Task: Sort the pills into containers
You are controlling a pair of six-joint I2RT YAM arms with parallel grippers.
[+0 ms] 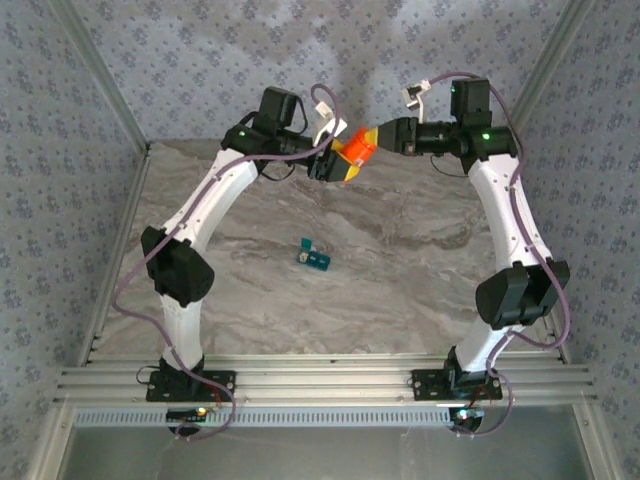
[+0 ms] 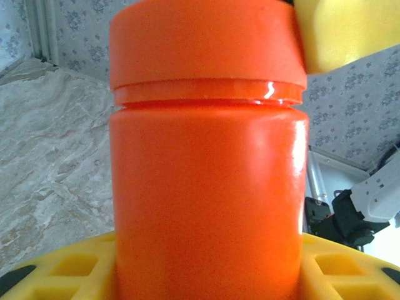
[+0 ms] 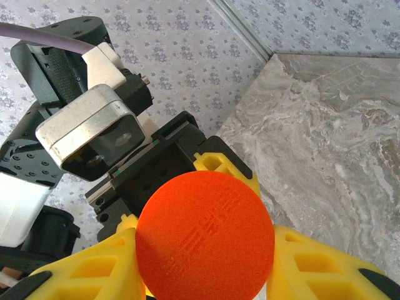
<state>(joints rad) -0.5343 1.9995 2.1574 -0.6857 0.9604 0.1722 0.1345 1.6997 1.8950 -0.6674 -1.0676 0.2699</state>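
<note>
An orange pill bottle (image 1: 357,150) hangs in the air above the far part of the table, lying roughly level between my two arms. My left gripper (image 1: 343,168) is shut on its body (image 2: 209,187), yellow fingers (image 2: 69,265) on both sides. My right gripper (image 1: 373,137) faces it end on, and its yellow fingers (image 3: 94,269) press against both sides of the round orange cap (image 3: 205,234). The teal container lies on the table's middle, with a lid standing up. The pills are out of view.
The marble-patterned table (image 1: 420,290) is walled by patterned panels at the back and sides. The left arm's camera housing (image 3: 94,131) sits close behind the cap in the right wrist view. Metal rails (image 1: 320,380) run along the near edge.
</note>
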